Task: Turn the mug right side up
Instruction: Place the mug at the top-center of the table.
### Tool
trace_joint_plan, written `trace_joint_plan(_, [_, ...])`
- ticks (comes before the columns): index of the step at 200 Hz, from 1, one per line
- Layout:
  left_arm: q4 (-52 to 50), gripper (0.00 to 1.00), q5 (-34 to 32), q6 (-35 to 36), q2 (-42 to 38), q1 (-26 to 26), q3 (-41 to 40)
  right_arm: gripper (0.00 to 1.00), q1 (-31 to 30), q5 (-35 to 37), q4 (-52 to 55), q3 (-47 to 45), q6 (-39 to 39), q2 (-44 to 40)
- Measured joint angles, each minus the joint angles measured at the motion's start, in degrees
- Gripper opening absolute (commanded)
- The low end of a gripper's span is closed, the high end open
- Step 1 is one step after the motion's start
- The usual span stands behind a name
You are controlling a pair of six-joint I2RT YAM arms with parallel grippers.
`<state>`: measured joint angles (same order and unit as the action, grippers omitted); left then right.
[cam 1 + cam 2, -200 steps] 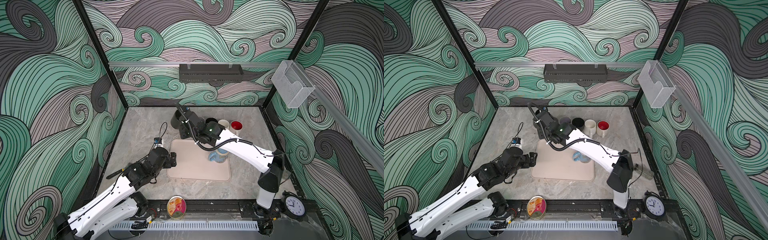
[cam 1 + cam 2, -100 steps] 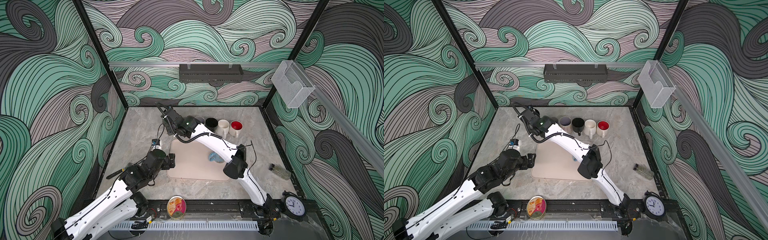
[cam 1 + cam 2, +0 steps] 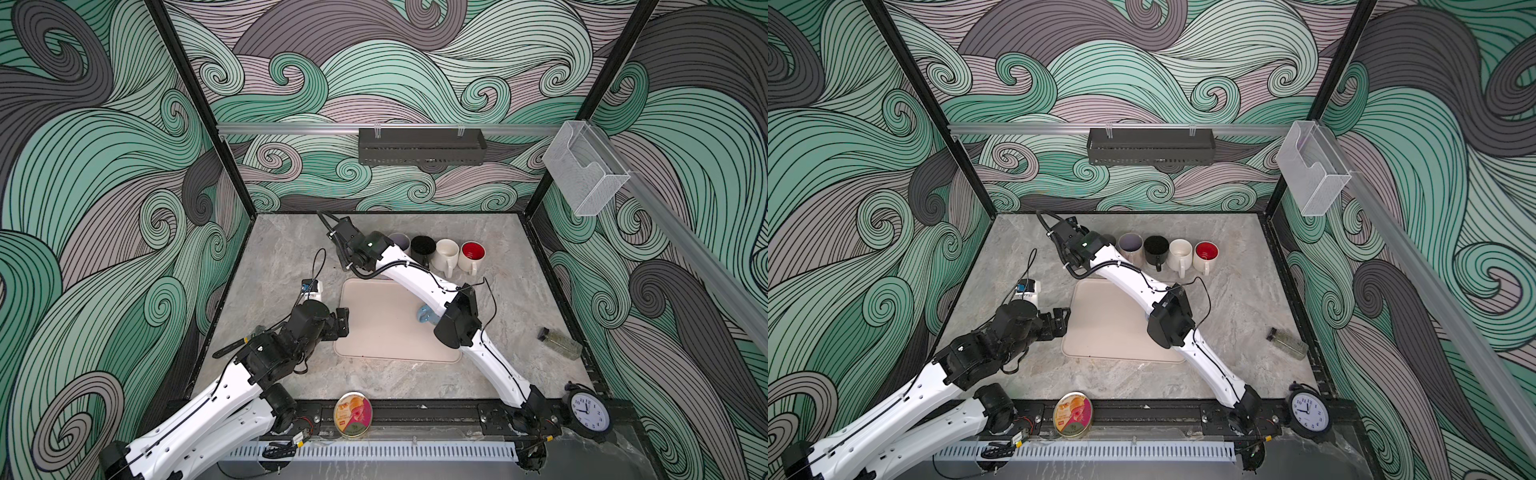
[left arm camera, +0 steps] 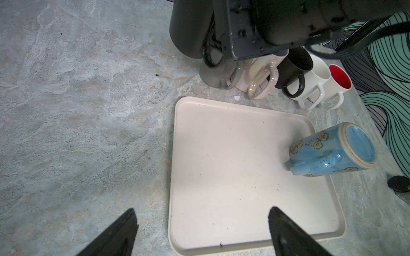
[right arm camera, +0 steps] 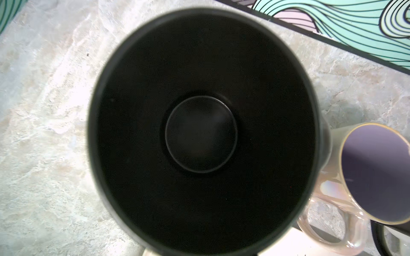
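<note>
Tabletop work cell with two white robot arms, seen from above. The right gripper (image 4: pixel 218 49) is clenched on the handle side of a matte dark mug (image 5: pixel 202 133) and holds it mouth up. The mug is at the far side of the table (image 3: pixel 286 257), at the left end of a row of mugs, beyond the far left corner of the tray (image 3: pixel 374 332). In the right wrist view the mug's round opening fills the frame, with its dark floor visible inside. Whether its base rests on the table or hangs just above it is hard to judge. A grey mug (image 4: pixel 210 75) shows right against it in the left wrist view.

To the right the row runs on with a pearly mug (image 3: pixel 1128 245) with a purple inside, a black mug (image 3: pixel 1156 248), a white mug (image 3: pixel 1180 252) and a red-lined mug (image 3: pixel 1206 251). All four are upright, with handles toward the near side.

A blue butterfly mug (image 4: pixel 328 150) stands base up at the right edge of the beige tray, partly hidden by the right arm in both top views. The left gripper (image 4: pixel 203 232) is released, its fingers spread wide and holding nothing, and it hovers at the tray's left edge.
</note>
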<state>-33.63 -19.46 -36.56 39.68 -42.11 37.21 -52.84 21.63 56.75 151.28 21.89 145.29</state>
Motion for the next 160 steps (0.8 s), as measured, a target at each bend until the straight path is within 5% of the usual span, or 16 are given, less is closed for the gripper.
trace_joint_plan(160, [1.53,0.94,0.61,0.15,3.52,0.0,-1.57,0.0,1.92,-1.09,-4.42,0.09,0.87,4.83])
